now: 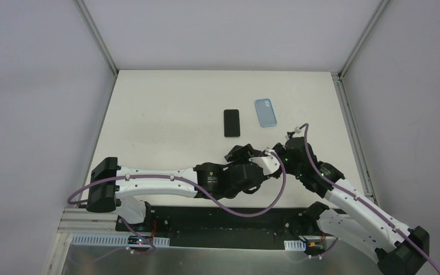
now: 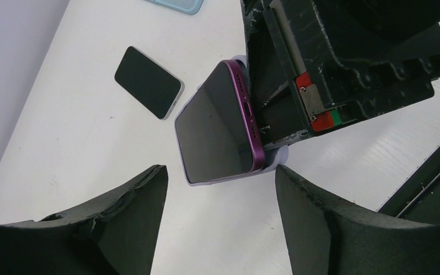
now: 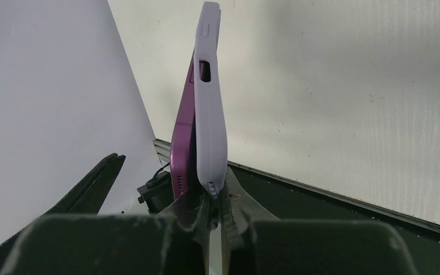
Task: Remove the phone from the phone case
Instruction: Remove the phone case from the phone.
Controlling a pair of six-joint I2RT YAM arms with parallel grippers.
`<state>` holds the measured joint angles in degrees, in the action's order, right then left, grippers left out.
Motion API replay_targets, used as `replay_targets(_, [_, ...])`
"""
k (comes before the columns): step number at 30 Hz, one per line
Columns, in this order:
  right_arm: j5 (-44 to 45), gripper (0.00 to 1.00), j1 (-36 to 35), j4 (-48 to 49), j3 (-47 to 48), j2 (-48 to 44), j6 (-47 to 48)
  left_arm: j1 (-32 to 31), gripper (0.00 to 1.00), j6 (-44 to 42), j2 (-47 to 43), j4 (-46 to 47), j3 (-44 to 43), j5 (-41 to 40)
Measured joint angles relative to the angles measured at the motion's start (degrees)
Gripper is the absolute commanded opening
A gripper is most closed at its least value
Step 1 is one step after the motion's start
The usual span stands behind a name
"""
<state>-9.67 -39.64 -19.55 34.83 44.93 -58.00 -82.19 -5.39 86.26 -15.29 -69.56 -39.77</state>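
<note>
While the R gripper (image 3: 215,201) is pressed tight on the bottom edge of the phone case (image 3: 209,114), it holds case + phone (image 3: 182,146) on edge over the near part of the surface (image 1: 166,114), right of centre.

Count: 2 phones, 2 cases, 2 grippers.

Phone no. 1 is purple w/ a dark screen. It sits in the pale lilac phone case but not flush. Its purple side stands proud of the case along one long edge. In the L wrist view the end w/ the port + speaker holes shows above the case lip. Can't tell if any corner is fully free.

L gripper (image 2: 220,175) is spread wide. Its fingers (image 2: 132,217) are either side of the phone's lower end, not touching it as far as that view shows.

Phone no. 2, a black phone (image 1: 231,123), lies flat, screen up, mid-surface, well apart from both grippers.

Case no. 2, a light blue case (image 1: 265,112), lies flat just to the right of the black phone w/ a gap between them, a bit farther back.
</note>
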Motion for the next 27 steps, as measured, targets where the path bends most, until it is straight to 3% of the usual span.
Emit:
replay_targets(10, [-0.07, 0.00, -0.02, -0.46, 0.00, -0.42, -0.02, 0.04, 0.79, 0.04, -0.33, -0.07, -0.07, 0.48])
replay_targets(27, [-0.20, 0.00, -0.02, -0.46, -0.02, -0.52, -0.04, 0.04, 0.79, 0.24, -2.43, -0.04, -0.07, 1.66])
